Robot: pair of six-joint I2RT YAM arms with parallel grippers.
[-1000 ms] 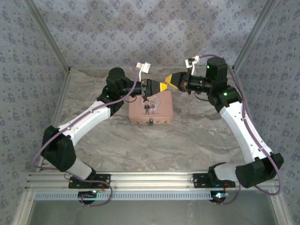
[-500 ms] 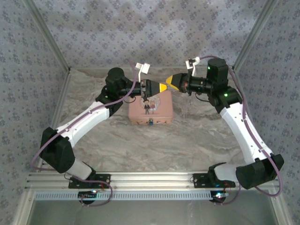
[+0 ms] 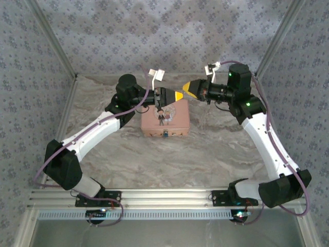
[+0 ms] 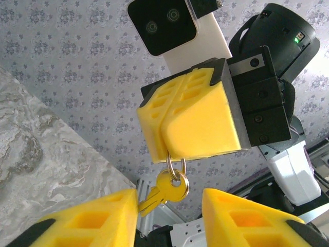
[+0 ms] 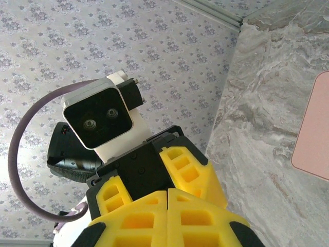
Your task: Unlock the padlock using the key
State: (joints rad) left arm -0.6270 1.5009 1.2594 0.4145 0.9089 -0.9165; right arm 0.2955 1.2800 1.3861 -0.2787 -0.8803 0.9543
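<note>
Padlock [image 3: 166,135] is a tiny dark bluish bit at the middle of the near side of the pink tin [image 3: 179,122], touching it; too small to tell if its shackle is in or out. Tin lies flat on the marbled bench [image 3: 205,154], towards the back & about mid-way btwn my two arms, cartoon couple on its lid.

Key [image 4: 164,193] is brass-coloured, nowhere near the padlock: it's up in the air over the far part of the tin, dangling from a thin ring [image 4: 183,165]. My R gripper [image 4: 165,141] has its yellow fingers pressed together, pinching the key by that ring at the tips, so the key hangs below w/ its blade slanting down to one side.

My L gripper [image 4: 168,201] faces the R one nose to nose, fingers spread, one each side of the hanging key. Blade tip is just beside one L finger [image 4: 110,216]; can't tell if it touches. Other L finger [image 4: 241,218] stands clear of the key.

From above, L gripper [image 3: 167,96] and R gripper [image 3: 178,95] meet tip to tip above the tin's back edge, both arms reaching in from the sides w/ elbows out. In my R wrist view my own fingers [image 5: 139,221] show a closed seam, no gap
</note>
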